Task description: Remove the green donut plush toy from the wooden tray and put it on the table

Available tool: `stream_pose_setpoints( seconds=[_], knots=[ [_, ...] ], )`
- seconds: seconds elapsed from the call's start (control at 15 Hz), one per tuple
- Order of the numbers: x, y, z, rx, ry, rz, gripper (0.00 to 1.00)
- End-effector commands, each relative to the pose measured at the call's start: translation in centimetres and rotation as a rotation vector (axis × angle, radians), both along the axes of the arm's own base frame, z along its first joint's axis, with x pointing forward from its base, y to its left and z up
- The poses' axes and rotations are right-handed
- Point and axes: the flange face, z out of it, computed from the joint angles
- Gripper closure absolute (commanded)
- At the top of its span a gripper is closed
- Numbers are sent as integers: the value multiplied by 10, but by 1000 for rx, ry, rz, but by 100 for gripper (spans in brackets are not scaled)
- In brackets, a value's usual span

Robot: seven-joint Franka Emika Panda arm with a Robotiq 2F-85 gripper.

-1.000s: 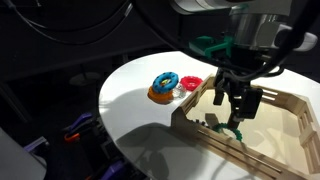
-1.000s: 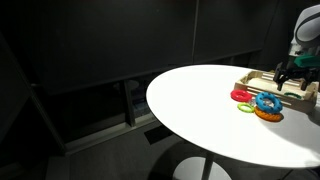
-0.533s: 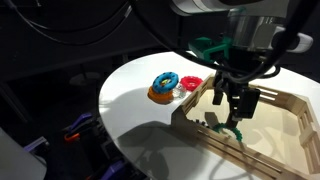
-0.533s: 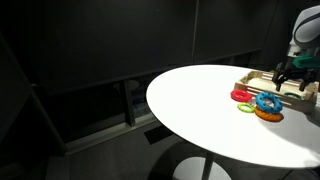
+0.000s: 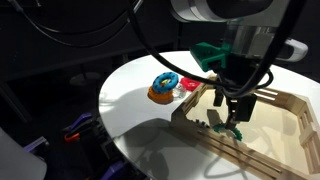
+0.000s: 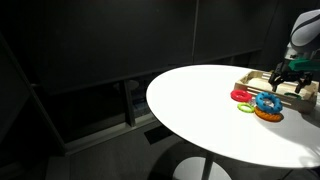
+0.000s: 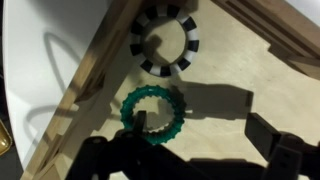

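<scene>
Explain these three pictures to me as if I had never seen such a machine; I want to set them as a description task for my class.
The machine is a robot arm ending in a two-fingered gripper. Two cameras stand in the room and show the round white table from outside. The third sits on the wrist and looks down past the fingers. On the table lie a blue ring on top of an orange one, a red ring and a shallow light-wood tray. In the tray, the wrist view shows a small green ring toy near a black-and-white striped ring. The gripper hangs open over the green ring and holds nothing.
</scene>
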Motion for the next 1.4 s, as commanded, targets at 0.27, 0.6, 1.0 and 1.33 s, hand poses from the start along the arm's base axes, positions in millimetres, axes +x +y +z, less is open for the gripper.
stream_pose_setpoints(
  seconds=[0.27,0.6,1.0,1.33],
  knots=[
    [9,-7,-7,9,-25,-12,0],
    [12,-9,-13,13,-24,-20,3],
    [14,-11,-12,17,-32,-28,54],
    [16,-13,-10,20,-42,-35,91]
  ],
)
